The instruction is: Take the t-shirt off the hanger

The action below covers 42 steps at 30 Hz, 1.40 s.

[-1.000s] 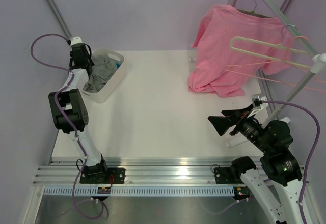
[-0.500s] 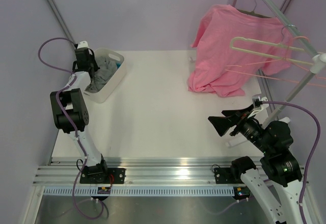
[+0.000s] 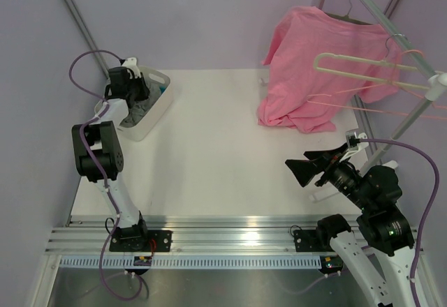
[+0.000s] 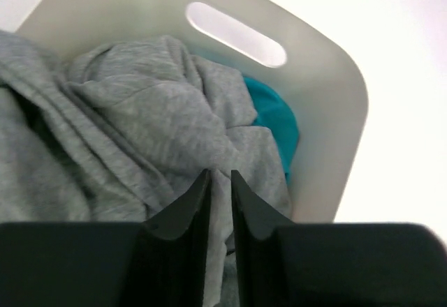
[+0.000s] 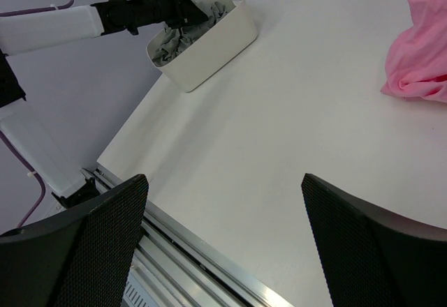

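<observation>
The grey t-shirt (image 4: 133, 111) lies crumpled in a white bin (image 4: 328, 111) at the table's back left; it also shows in the top view (image 3: 136, 105). My left gripper (image 4: 220, 174) is down in the bin with its jaws nearly together and a fold of the grey t-shirt between them; in the top view it (image 3: 133, 87) sits over the bin's far part. The cream hanger (image 3: 349, 63) hangs bare on the rack at the right. My right gripper (image 5: 223, 237) is open and empty above the table's near right (image 3: 307, 171).
A teal cloth (image 4: 276, 118) lies under the grey shirt in the bin (image 3: 157, 115). A pink t-shirt (image 3: 314, 77) hangs from the rack at the back right and drapes onto the table. Thin pink hangers (image 3: 363, 101) hang beside the cream one.
My left gripper has moved right, from the bin's left edge to over the grey shirt inside it. The right arm has not moved.
</observation>
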Available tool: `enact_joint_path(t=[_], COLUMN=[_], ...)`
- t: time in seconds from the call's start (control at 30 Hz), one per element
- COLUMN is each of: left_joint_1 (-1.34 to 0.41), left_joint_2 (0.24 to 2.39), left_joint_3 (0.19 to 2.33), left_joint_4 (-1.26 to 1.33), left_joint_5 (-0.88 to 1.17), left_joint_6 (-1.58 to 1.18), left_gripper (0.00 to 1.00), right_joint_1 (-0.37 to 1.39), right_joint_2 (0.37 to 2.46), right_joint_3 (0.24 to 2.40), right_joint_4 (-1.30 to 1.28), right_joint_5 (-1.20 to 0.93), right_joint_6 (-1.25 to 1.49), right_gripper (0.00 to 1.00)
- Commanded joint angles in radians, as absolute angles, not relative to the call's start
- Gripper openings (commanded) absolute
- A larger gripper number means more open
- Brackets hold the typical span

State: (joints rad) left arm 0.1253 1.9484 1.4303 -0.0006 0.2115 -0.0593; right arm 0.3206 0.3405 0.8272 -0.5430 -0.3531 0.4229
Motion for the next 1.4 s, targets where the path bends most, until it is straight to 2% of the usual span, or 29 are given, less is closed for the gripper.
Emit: enact_joint_path(t=[0.0, 0.07, 0.1, 0.13, 0.17, 0.2, 0.27, 0.43, 0.53, 0.73, 0.9, 1.1, 1.13, 1.2, 1.23, 1.27, 1.37], left_joint_1=[0.121, 0.121, 0.120, 0.120, 0.121, 0.121, 0.120, 0.120, 0.121, 0.140, 0.146, 0.146, 0.146, 0.143, 0.140, 0.134, 0.129], left_joint_2=[1.934, 1.889, 1.869, 1.850, 1.821, 1.810, 1.799, 1.804, 1.844, 1.953, 2.005, 2.060, 2.060, 2.056, 2.046, 2.036, 1.985], left_joint_3=[1.427, 1.413, 1.407, 1.407, 1.414, 1.420, 1.459, 1.535, 1.591, 1.686, 1.712, 1.733, 1.732, 1.729, 1.721, 1.715, 1.654], left_joint_4=[0.028, 0.052, 0.073, 0.077, 0.077, 0.077, 0.039, -0.063, -0.146, -0.235, -0.238, -0.262, -0.259, -0.256, -0.253, -0.250, -0.192], left_joint_5=[0.282, 0.227, 0.218, 0.203, 0.175, 0.169, 0.103, -0.229, -0.351, -0.359, -0.333, -0.298, -0.288, -0.265, -0.267, -0.273, -0.203], left_joint_6=[-0.032, -0.055, -0.058, -0.077, -0.087, -0.094, -0.121, -0.173, -0.181, -0.196, -0.225, -0.275, -0.276, -0.270, -0.265, -0.255, -0.213], left_gripper=[0.27, 0.37, 0.47, 0.61, 0.81, 0.87, 0.92, 0.92, 0.92, 0.83, 0.68, 0.57, 0.44, 0.26, 0.04, 0.00, 0.00], right_joint_1=[0.322, 0.321, 0.321, 0.321, 0.322, 0.321, 0.322, 0.321, 0.322, 0.322, 0.321, 0.321, 0.321, 0.322, 0.321, 0.321, 0.321], right_joint_2=[0.339, 0.347, 0.348, 0.350, 0.350, 0.350, 0.338, 0.325, 0.336, 0.321, 0.318, 0.321, 0.321, 0.318, 0.316, 0.318, 0.325], right_joint_3=[0.828, 0.825, 0.825, 0.827, 0.827, 0.833, 0.838, 0.827, 0.825, 0.827, 0.831, 0.831, 0.833, 0.831, 0.831, 0.833, 0.833], right_joint_4=[-0.511, -0.508, -0.505, -0.508, -0.508, -0.511, -0.520, -0.511, -0.511, -0.518, -0.525, -0.525, -0.526, -0.523, -0.523, -0.522, -0.522], right_joint_5=[-0.370, -0.374, -0.374, -0.376, -0.377, -0.379, -0.377, -0.385, -0.403, -0.393, -0.394, -0.396, -0.396, -0.394, -0.394, -0.393, -0.400], right_joint_6=[0.416, 0.416, 0.416, 0.417, 0.416, 0.416, 0.414, 0.417, 0.417, 0.417, 0.416, 0.414, 0.414, 0.416, 0.416, 0.416, 0.416], right_gripper=[0.99, 0.99, 0.99, 0.99, 0.99, 0.99, 0.99, 0.99, 0.99, 0.99, 0.99, 0.99, 0.99, 0.99, 0.99, 0.99, 0.99])
